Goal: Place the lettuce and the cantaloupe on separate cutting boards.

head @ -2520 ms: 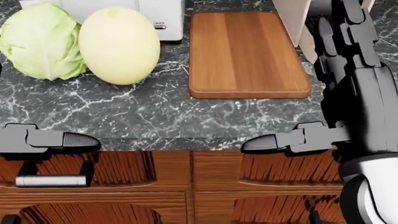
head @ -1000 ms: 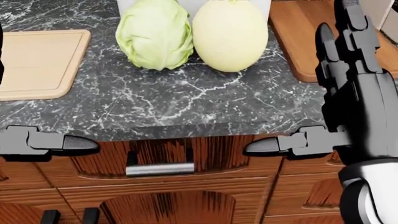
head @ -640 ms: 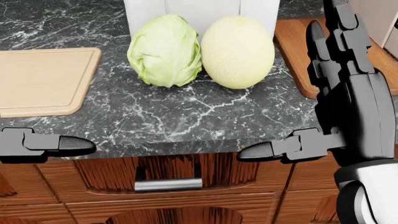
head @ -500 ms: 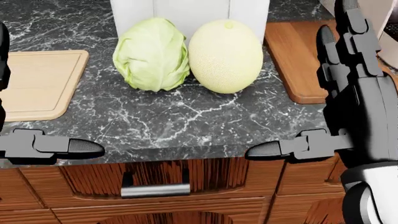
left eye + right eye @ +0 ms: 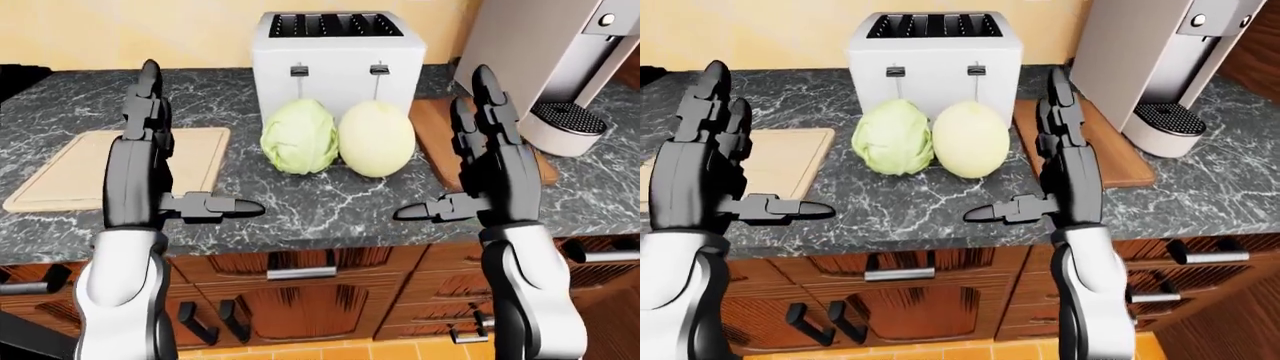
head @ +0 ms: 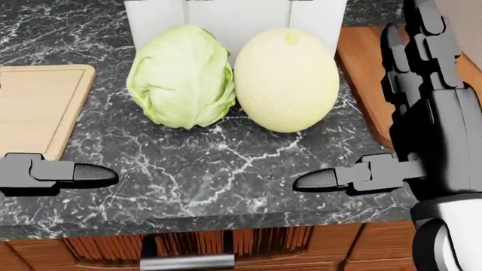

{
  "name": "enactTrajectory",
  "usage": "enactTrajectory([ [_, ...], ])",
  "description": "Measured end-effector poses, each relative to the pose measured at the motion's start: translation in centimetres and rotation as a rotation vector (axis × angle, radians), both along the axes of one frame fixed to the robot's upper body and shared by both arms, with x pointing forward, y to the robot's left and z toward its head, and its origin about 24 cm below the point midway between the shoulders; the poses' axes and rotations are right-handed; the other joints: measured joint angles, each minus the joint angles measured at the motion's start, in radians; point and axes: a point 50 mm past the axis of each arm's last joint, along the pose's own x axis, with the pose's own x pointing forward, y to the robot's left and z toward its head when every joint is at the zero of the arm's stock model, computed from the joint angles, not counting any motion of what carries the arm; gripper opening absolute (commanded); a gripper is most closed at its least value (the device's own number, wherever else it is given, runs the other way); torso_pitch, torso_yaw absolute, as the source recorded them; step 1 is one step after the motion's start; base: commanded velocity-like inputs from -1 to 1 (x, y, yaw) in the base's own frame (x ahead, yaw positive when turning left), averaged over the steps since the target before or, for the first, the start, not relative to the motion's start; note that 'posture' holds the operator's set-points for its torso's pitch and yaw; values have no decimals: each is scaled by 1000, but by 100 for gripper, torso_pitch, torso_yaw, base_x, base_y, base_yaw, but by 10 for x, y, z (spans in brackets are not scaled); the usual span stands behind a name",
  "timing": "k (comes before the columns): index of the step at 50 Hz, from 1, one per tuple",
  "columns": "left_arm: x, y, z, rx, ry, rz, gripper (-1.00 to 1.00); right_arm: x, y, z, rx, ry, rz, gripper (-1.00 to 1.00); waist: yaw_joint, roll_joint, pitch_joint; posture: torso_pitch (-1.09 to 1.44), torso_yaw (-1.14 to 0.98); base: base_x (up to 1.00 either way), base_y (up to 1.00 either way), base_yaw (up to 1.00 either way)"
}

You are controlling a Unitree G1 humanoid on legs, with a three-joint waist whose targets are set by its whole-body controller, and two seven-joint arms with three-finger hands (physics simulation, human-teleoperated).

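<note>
Lettuce [image 5: 299, 136] & cantaloupe [image 5: 376, 139] sit touching on counter [image 5: 330, 202], just below toaster [image 5: 335, 56]; light board [image 5: 110, 169] at view left, dark board [image 5: 445, 142] at right, one per item; left hand [image 5: 140, 169] & right hand [image 5: 495, 169] raised, fingers spread, holding nothing, likely pre-reach

Glossy veined dark stone counter [image 5: 300, 217], matt pale wood board [image 5: 70, 169], reddish varnished wood board [image 5: 1110, 161], smooth white toaster [image 5: 335, 64].

A lettuce [image 5: 299, 136] and a cantaloupe [image 5: 376, 139] are seen touching at the centre, below a toaster [image 5: 335, 56]. A pale board [image 5: 200, 154] is placed at nine o'clock, a dark board [image 5: 435, 135] at three o'clock. Both hands, left [image 5: 150, 176] and right [image 5: 495, 169], are held spread.
</note>
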Motion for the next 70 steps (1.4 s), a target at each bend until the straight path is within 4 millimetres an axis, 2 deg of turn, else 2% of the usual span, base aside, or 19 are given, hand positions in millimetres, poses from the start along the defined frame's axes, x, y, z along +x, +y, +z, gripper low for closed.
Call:
enactTrajectory([
  [4,3,-1,-4,-5,32,-10,100,3,-2,-7,2,48,-12,100,-8,18,-9,0,0,0,0,0],
  [12,0,-1,0,3,-4,-3,100,1,-1,-2,10,9,1,100,-15,19,-26,0,0,0,0,0],
  [32,1,1,-1,4,4,1,100,5,-4,5,-1,9,-29,100,-14,14,-19,0,0,0,0,0],
  [45,2,0,-3,2,8,-2,100,8,-7,1,2,41,-56,100,-12,17,-22,0,0,1,0,0],
  [47,4,0,-6,-1,25,-1,100,9,-7,-3,12,63,-55,100,-16,18,-9,0,0,28,0,0],
  [50,3,2,-6,1,19,9,100,8,-5,-5,11,64,-43,100,-17,4,6,0,0,28,0,0],
  [52,2,2,-4,3,5,13,100,8,-4,-4,11,54,-36,100,-15,-15,0,0,0,29,0,0],
  [55,2,-4,-4,3,-1,-12,100,7,-9,-3,9,44,-55,100,-25,-7,4,0,0,29,0,0],
  [57,3,-6,-5,3,11,-26,100,6,-12,-4,12,49,-67,100,-28,-13,1,0,0,29,0,0],
  [59,4,-5,-5,3,10,-22,100,5,-11,-2,14,36,-64,100,-25,-2,1,0,0,29,0,0],
  [64,3,-5,-3,7,-4,-16,100,4,-10,-2,9,15,-51,100,-29,55,10,0,0,23,0,0],
  [66,3,-5,0,11,-20,-15,100,5,-9,0,6,6,-50,100,-42,79,-8,0,0,0,0,0],
  [67,3,-4,0,14,-22,-10,100,6,-8,0,11,8,-46,100,-43,72,-13,0,0,0,0,0],
  [70,4,-1,-5,7,11,8,100,8,-6,-6,13,43,-31,100,-30,34,-4,0,0,0,0,0],
])
